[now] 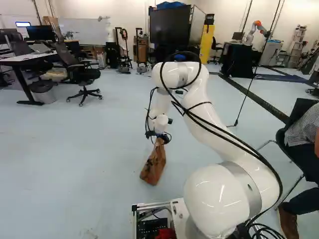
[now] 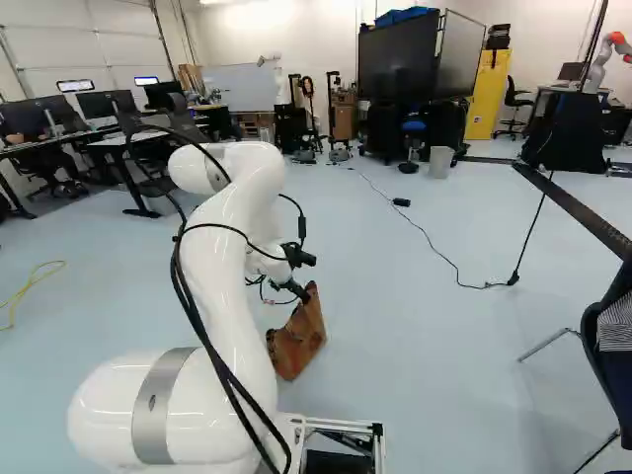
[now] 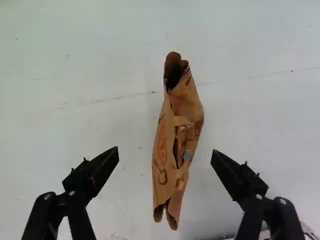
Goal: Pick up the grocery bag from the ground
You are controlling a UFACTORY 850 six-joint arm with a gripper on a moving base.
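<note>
At the end of my arm the gripper [image 1: 160,138] hangs just over the top of the brown paper grocery bag [image 1: 153,164], which stands on the pale floor. In the right base view the bag [image 2: 297,338] leans a little under the gripper [image 2: 296,292]. Seen from the wrist, the gripper [image 3: 165,156] has its two black fingers wide apart, and the bag's narrow, crumpled top [image 3: 177,145] lies between and ahead of them, touching neither. Floor shows on both sides of the bag.
A chair [image 2: 602,355] with a seated person stands close at the right. A thin cable [image 2: 434,252] runs across the floor beyond the bag. An office chair [image 1: 82,74] and desks are farther off at the left. Another robot [image 1: 255,31] stands far back.
</note>
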